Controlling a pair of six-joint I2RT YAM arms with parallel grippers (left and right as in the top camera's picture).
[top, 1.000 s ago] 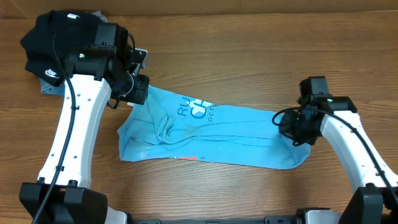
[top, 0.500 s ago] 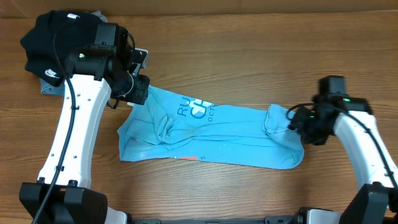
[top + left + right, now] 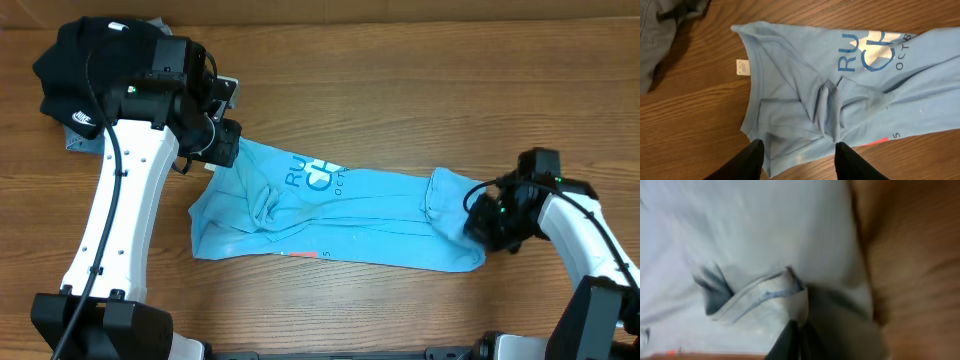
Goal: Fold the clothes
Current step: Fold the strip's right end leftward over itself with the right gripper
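The light blue t-shirt (image 3: 340, 215) lies crumpled lengthwise across the middle of the wooden table, blue print facing up. My left gripper (image 3: 222, 145) hovers over its left end; in the left wrist view (image 3: 798, 150) the fingers are open and empty above the shirt (image 3: 805, 75). My right gripper (image 3: 485, 222) is at the shirt's right end. In the right wrist view (image 3: 797, 340) the fingers are shut and empty, close over the shirt's fabric (image 3: 765, 240). The right end is bunched up beside that gripper.
A black garment with a white logo (image 3: 85, 65) lies at the far left corner, with a grey garment (image 3: 75, 140) partly under it; the grey one also shows in the left wrist view (image 3: 660, 30). Bare wood surrounds the shirt.
My right gripper has come down close to the shirt's right end, and its fingers have shut. The left arm has not moved.
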